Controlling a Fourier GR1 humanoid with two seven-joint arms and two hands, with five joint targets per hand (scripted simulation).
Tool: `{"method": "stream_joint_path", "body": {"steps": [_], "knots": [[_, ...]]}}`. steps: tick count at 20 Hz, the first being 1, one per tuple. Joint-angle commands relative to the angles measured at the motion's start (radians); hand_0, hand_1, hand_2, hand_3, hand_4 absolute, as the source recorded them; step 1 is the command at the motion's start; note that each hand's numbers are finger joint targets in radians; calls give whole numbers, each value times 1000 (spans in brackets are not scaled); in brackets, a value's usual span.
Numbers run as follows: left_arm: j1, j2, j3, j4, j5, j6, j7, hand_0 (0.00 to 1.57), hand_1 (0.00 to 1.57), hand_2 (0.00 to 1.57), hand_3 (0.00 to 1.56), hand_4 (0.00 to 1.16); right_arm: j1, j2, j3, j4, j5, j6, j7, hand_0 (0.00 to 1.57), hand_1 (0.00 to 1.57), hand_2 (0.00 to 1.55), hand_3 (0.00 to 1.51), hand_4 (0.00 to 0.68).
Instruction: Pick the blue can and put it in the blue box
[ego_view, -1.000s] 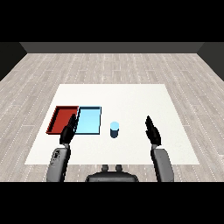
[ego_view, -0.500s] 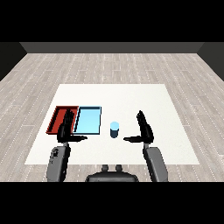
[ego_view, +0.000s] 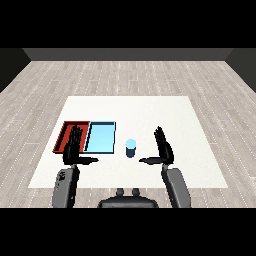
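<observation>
Head view, left to right: left hand (ego_view: 73, 148) raised, fingers straight, thumb out, held over red tray (ego_view: 66, 133) edge. Blue tray (ego_view: 100, 137) lies beside it on worktop (ego_view: 190, 115). Blue can (ego_view: 130, 148) stands upright, just right of blue tray, untouched. Right hand (ego_view: 162, 148) spread wide, now brought closer to can than a second ago; reach judged underway, grasp not yet made.

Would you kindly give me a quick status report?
Both hands open, right hand beside blue can, not touching. Can upright on table, outside blue tray. Left hand over red tray. Nothing blocking.
</observation>
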Motion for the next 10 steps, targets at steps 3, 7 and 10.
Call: {"method": "stream_joint_path", "body": {"steps": [3, 7, 10], "knots": [[42, -45, -48, -56, -57, 44, -22, 0, 0, 0, 0, 0, -71, 1, -9, 93, -21, 4, 3, 0, 0, 0, 0, 0], [-54, 0, 17, 65, -17, 13, -33, 0, 0, 0, 0, 0, -24, 2, 111, 55, -41, -81, -42, 0, 0, 0, 0, 0], [66, -32, -19, -8, -9, -7, -63, 0, 0, 0, 0, 0, -75, 2, 51, 80, -83, -48, -8, 0, 0, 0, 0, 0]]}}
